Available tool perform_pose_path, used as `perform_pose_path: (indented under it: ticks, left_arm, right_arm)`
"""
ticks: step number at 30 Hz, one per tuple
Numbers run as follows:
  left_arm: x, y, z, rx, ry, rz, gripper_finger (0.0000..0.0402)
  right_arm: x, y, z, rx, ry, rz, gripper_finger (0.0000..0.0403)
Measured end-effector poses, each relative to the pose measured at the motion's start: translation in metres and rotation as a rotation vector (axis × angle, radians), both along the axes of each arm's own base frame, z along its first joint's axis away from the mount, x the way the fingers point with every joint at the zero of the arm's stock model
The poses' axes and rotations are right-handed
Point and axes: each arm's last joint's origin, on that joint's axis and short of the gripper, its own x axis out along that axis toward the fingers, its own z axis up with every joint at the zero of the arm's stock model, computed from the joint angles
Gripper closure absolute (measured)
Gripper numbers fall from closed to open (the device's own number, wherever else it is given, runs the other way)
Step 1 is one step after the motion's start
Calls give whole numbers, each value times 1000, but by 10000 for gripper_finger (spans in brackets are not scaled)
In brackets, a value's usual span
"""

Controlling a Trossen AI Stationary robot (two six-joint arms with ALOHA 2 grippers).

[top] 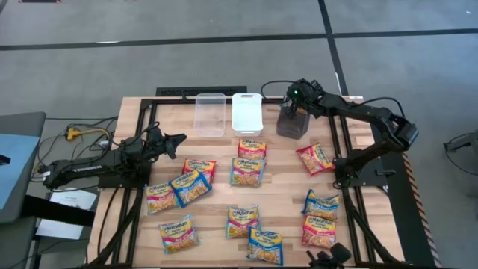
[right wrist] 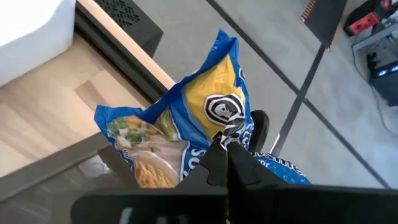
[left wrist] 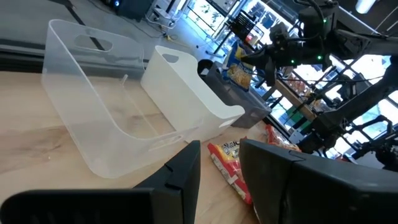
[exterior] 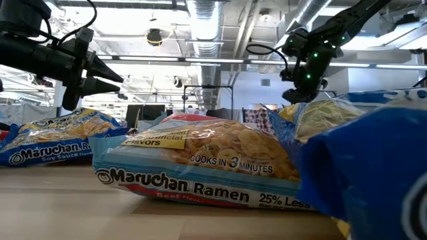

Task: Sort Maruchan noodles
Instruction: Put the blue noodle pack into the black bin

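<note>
Right gripper (right wrist: pixel 225 149) pinches a half-hidden blue packet (right wrist: pixel 205 118); left gripper (left wrist: pixel 219 163) is parted, empty; nearest pack (exterior: pixel 200 163) reads "Maruchan Ramen".

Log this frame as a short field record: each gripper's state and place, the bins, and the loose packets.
right gripper: shut on blue-banded packet, over the dark-grey bin
left gripper: open, empty, raised at table's left
bins: clear bin, white bin, both look empty
loose packets: eleven or so across the table

The nearest noodle packet (exterior: pixel 200 163) reads "Maruchan Ramen", "COOKS IN 3 MINUTES" and "25% Less", while the blue packet (exterior: pixel 50 143) left of it reads "Maruchan" and "Soy Sauce".
</note>
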Motion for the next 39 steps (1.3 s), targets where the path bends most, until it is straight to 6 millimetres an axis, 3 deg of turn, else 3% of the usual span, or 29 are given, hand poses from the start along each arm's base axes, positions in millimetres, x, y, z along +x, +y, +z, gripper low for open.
perform_pose_path:
  ticks: [9,15,26,39]
  left_arm:
    - [0,0,0,-1,-1,7,301]
    - [0,0,0,-1,-1,10,301]
    - [-1,2,0,2,0,68,301]
    - [-1,2,0,6,3,73,301]
  right_arm:
    - [-4,-5,0,-12,36,14,398]
    - [-3,-17,-11,-7,84,37,398]
    - [6,-10,-14,-20,191,152,398]
    - [1,-11,-17,30,108,49,395]
